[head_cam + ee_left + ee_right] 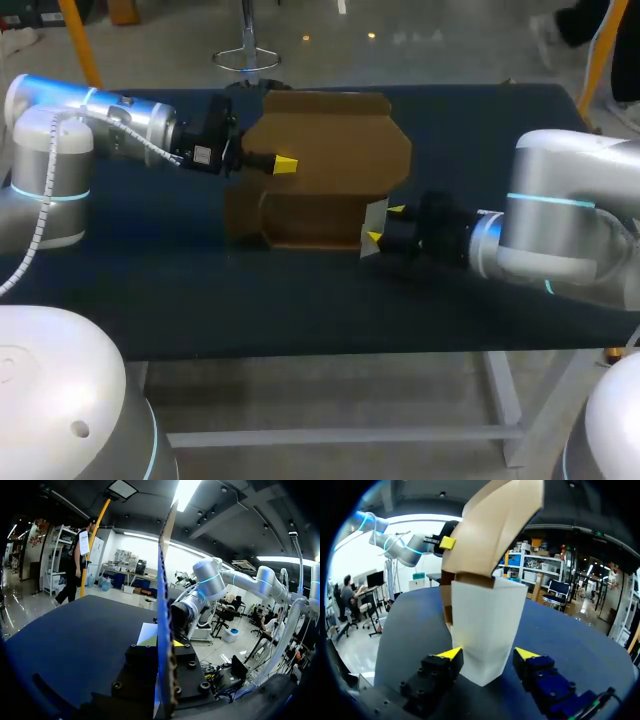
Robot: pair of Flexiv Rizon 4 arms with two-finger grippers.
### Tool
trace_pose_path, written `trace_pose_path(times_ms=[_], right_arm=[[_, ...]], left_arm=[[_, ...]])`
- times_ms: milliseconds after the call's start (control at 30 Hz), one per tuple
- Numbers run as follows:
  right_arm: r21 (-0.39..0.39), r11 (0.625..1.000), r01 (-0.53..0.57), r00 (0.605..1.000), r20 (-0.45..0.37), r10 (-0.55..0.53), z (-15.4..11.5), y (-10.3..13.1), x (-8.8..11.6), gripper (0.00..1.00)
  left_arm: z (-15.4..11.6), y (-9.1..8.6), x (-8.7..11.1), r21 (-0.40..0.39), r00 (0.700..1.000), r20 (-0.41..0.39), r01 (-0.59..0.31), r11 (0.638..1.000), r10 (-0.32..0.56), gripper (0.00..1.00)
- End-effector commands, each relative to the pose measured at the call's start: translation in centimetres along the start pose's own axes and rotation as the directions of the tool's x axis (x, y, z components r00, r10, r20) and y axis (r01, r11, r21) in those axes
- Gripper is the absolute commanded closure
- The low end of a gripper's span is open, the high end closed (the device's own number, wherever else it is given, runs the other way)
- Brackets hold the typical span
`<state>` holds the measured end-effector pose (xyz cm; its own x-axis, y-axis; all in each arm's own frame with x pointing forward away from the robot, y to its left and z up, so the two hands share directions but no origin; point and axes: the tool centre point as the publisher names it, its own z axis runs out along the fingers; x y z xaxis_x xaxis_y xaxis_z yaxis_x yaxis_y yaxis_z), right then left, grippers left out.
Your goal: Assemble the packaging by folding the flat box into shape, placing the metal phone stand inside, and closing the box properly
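A brown cardboard box (320,150) stands half-folded in the middle of the dark table, with its upper panel raised. My left gripper (283,164) is shut on that panel's left edge. In the left wrist view the panel (164,580) stands edge-on between the gripper's (163,642) yellow tips. My right gripper (384,224) is at the box's right front corner, open around a white flap (374,220). In the right wrist view the flap (487,625) hangs between the fingers of the gripper (488,654). It lies against one fingertip (451,653) and is apart from the other. No phone stand shows.
The dark blue table (150,290) spreads out in front of and beside the box. My right arm (210,580) shows past the panel in the left wrist view. My left gripper (447,542) shows behind the brown panel (495,530) in the right wrist view.
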<state>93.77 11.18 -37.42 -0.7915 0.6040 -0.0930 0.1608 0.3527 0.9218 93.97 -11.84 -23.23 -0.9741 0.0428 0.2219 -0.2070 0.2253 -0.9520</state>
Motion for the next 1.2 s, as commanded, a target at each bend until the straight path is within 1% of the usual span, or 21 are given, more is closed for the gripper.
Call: trace_pose_path(times_ms=[33, 200, 333, 433, 467, 667, 733, 1200], right_arm=[[-0.031, 1.0, -0.007, 0.994, 0.109, 0.01, 0.41, -0.37, 0.18, 0.33], [-0.037, 0.999, -0.022, 0.99, 0.141, 0.027, 0.82, -0.2, 0.1, 0.34], [-0.038, 0.999, -0.03, 0.983, 0.181, 0.036, 1.05, 0.09, 0.09, 0.31], [-0.039, 0.999, -0.038, 0.978, 0.204, 0.045, 1.13, 0.22, 0.13, 0.32], [-0.041, 0.998, -0.041, 0.976, 0.213, 0.049, 1.13, 0.25, 0.14, 0.31], [-0.041, 0.997, -0.068, 0.956, 0.282, 0.077, 1.01, 0.27, 0.09, 0.31], [-0.047, 0.995, -0.084, 0.948, 0.305, 0.094, 1.01, 0.26, 0.09, 0.29], [-0.079, 0.985, -0.151, 0.897, 0.408, 0.17, 0.44, 0.01, 0.04, 0.38]], left_arm=[[0.18, 0.33, -0.12, -0.001, 1.0, -0.004, 0.001, 1.0, -0.001, 1.0], [0.18, 0.33, -0.12, -0.001, 1.0, -0.004, 0.001, 1.0, -0.001, 1.0], [0.18, 0.33, -0.12, -0.001, 1.0, -0.004, 0.001, 1.0, -0.001, 1.0], [0.18, 0.33, -0.12, -0.001, 1.0, -0.004, 0.001, 1.0, -0.001, 1.0], [0.18, 0.33, -0.12, -0.001, 1.0, -0.004, 0.001, 1.0, -0.001, 1.0], [0.18, 0.33, -0.12, -0.001, 1.0, -0.004, 0.001, 1.0, -0.001, 1.0], [0.18, 0.33, -0.12, -0.001, 1.0, -0.004, 0.001, 1.0, -0.001, 1.0], [0.18, 0.33, -0.12, -0.001, 1.0, -0.004, 0.001, 1.0, -0.001, 1.0]])
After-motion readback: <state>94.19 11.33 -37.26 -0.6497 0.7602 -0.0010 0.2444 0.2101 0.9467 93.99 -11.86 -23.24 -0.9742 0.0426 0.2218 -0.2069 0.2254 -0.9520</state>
